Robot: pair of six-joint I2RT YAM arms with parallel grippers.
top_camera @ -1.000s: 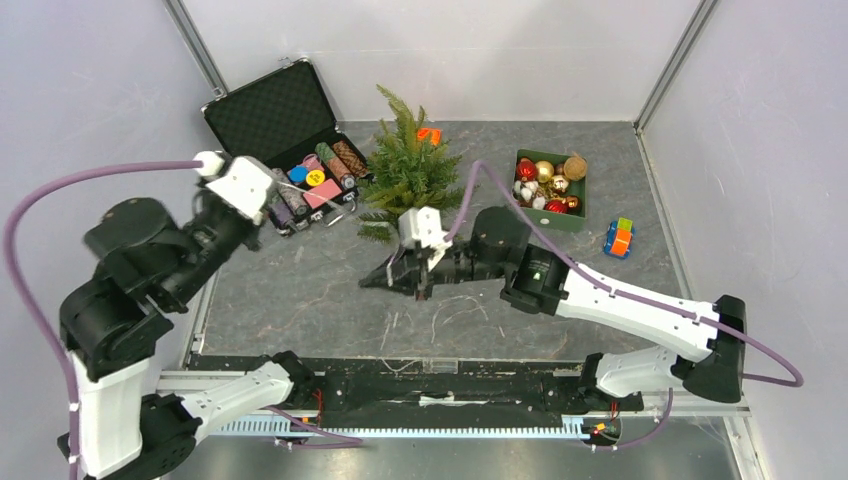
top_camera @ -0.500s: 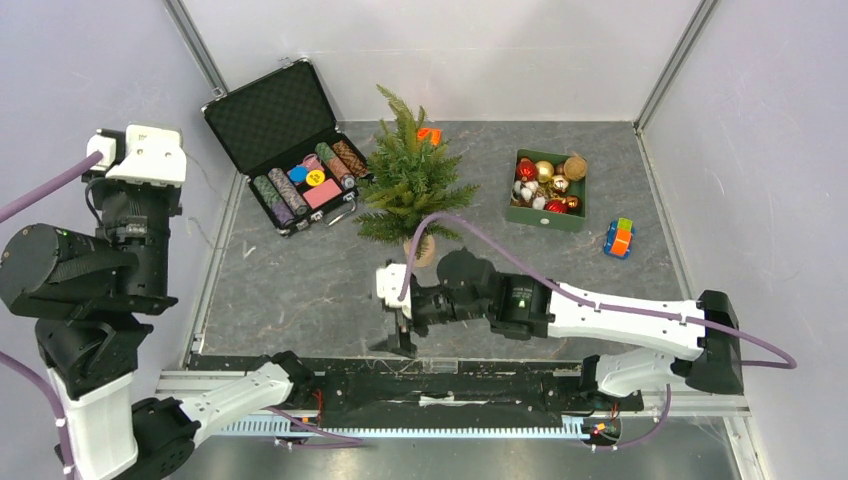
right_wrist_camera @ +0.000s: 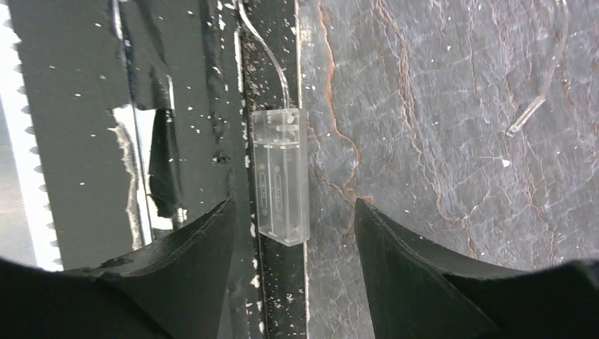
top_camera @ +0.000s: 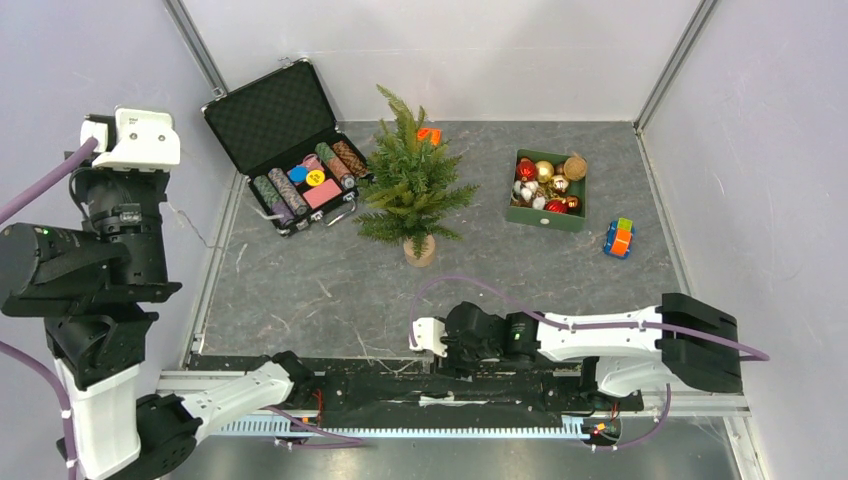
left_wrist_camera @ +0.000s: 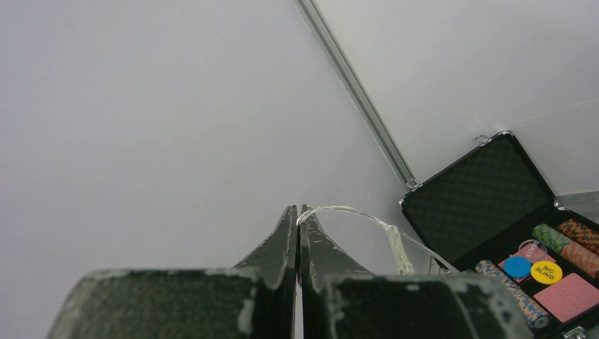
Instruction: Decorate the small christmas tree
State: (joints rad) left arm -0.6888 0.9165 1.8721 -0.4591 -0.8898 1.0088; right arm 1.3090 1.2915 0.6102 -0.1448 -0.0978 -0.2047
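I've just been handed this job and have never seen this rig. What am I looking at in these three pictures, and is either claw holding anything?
Two robot arms are bolted at the near edge of a table. The wide picture comes from a fixed camera above and behind them. The other two come from a camera on each wrist, looking along its own fingers.

On the table are the small christmas tree, an open briefcase of poker chips, a green box of ornaments and a small coloured toy.

The left gripper, high at the left side, is shut on a thin clear wire. The right gripper is open, low at the table's near edge, with its fingers either side of a clear plastic box but not gripping it. A wire leads from the box, so it may be a light string's battery pack.
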